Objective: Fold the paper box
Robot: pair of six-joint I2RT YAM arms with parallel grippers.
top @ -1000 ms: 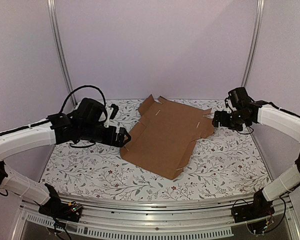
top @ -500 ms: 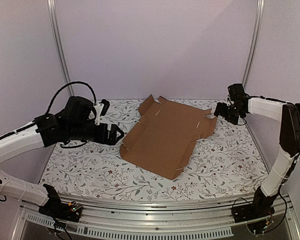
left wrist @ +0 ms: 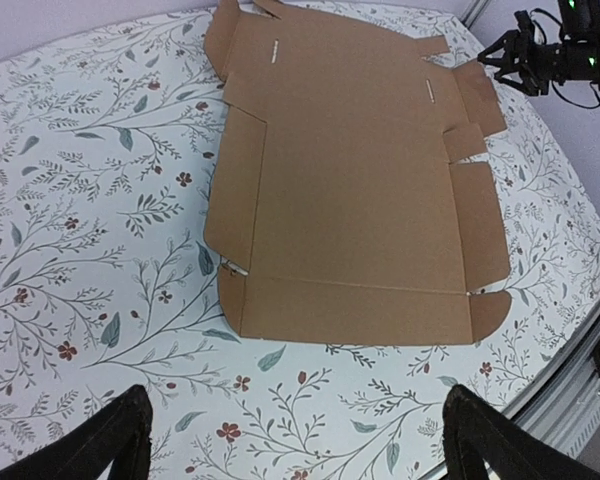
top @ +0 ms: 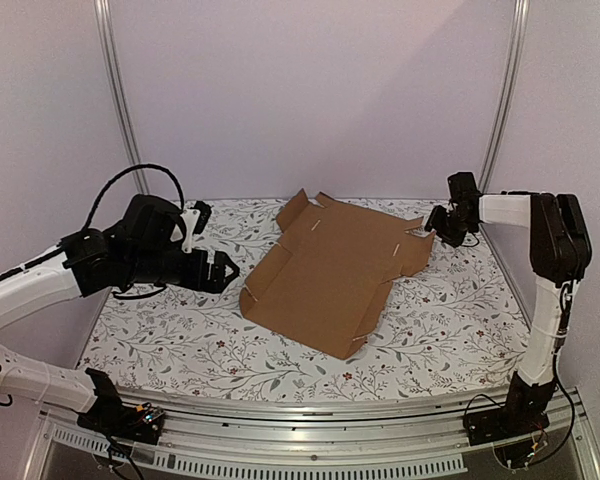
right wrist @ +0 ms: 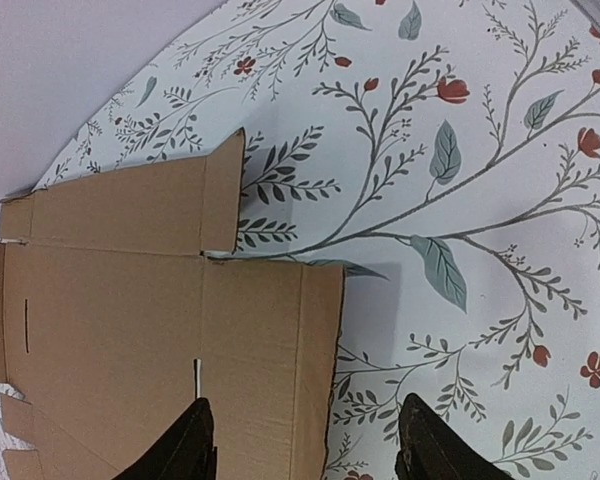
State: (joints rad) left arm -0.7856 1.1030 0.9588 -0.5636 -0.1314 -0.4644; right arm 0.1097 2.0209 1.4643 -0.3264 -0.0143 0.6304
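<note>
The paper box [top: 330, 268] lies unfolded on the floral table, a flat brown cardboard sheet with flaps and tabs; it also fills the left wrist view [left wrist: 360, 190] and the lower left of the right wrist view [right wrist: 170, 330]. My left gripper [top: 227, 269] hovers open a little left of the sheet's left edge, nothing between its fingers [left wrist: 120, 440]. My right gripper [top: 436, 222] is open at the sheet's far right flap; its fingertips [right wrist: 195, 445] straddle that flap's edge without closing on it.
The floral tablecloth [top: 180, 340] covers the table. Metal frame posts [top: 120, 110] stand at the back corners against pale walls. The aluminium rail [top: 310, 420] runs along the near edge between the arm bases.
My right arm has swung back and left toward the sheet's far right flap, its jaws narrowing. My left gripper has drawn back leftward, away from the sheet's edge. The cardboard has not moved.
</note>
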